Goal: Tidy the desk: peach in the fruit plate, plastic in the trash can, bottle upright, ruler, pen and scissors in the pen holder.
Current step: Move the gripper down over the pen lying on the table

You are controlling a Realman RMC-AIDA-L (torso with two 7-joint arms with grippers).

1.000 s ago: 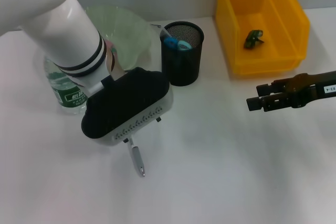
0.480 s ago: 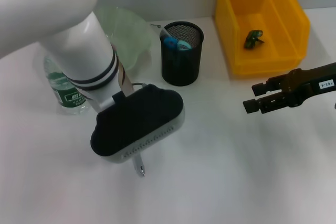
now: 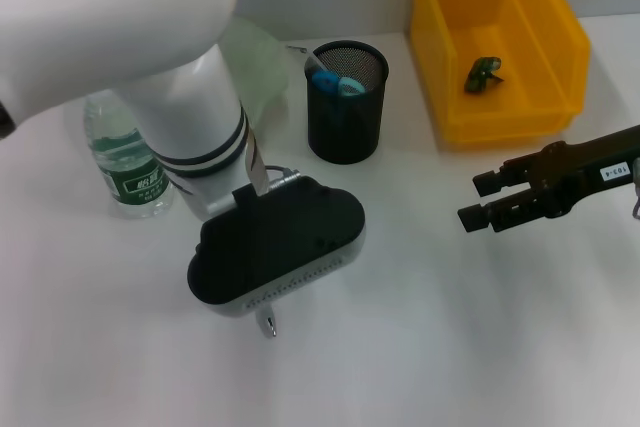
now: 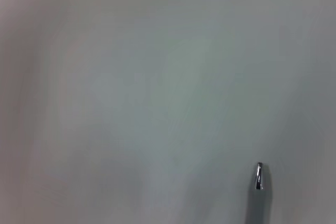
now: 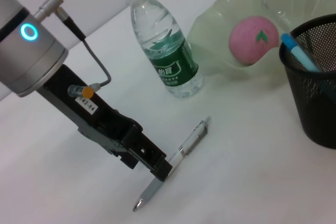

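A silver pen [image 5: 186, 145] lies flat on the white table, and its tip [image 3: 267, 325] pokes out from under my left wrist housing. That tip [image 4: 259, 178] also shows in the left wrist view. My left gripper [image 5: 160, 169] is down at the pen's middle. The water bottle [image 3: 125, 162] stands upright. A pink peach [image 5: 253, 38] sits in the pale green fruit plate [image 5: 220, 30]. The black mesh pen holder [image 3: 346, 102] holds a blue-topped item [image 5: 296, 51]. My right gripper [image 3: 478, 200] hovers open at the right with nothing in it. Ruler and scissors are not clearly visible.
A yellow bin [image 3: 440, 57] stands at the back right with a small dark green thing [image 3: 483, 74] inside. My left arm [image 3: 180, 97] hides much of the plate in the head view.
My left arm has swung forward and to the right, settling over the pen. The pen's tip has stayed in place. My right gripper has drifted slightly left.
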